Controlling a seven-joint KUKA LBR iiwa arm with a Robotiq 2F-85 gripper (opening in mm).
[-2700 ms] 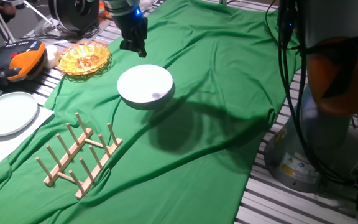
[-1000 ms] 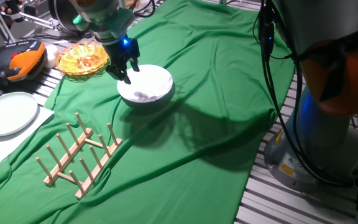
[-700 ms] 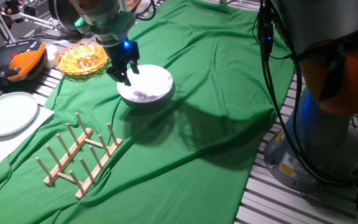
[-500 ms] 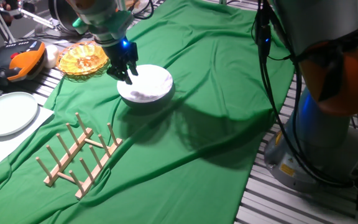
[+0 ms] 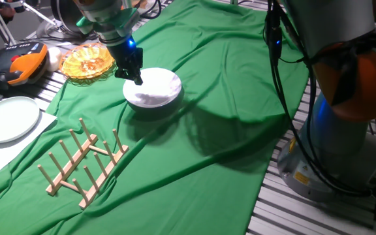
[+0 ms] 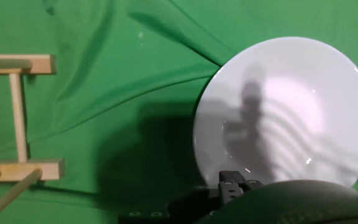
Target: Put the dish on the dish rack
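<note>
One gripper (image 5: 136, 77) sits at the far-left rim of the dish (image 5: 154, 87), jaw gap hidden so grip unclear; best to seat fingers squarely across that rim before lifting toward the dish rack (image 5: 82, 161) nearer the camera, on the green cloth (image 5: 227, 78).

Fixed view: high, oblique, wide. Hand view: close, straight down. Shared: dish (image 5: 152, 89) (image 6: 284, 112).

White dish (image 5: 154, 90), pale wood dish rack (image 5: 80, 162), black gripper (image 5: 134, 76) — all on green cloth (image 5: 227, 85).
</note>
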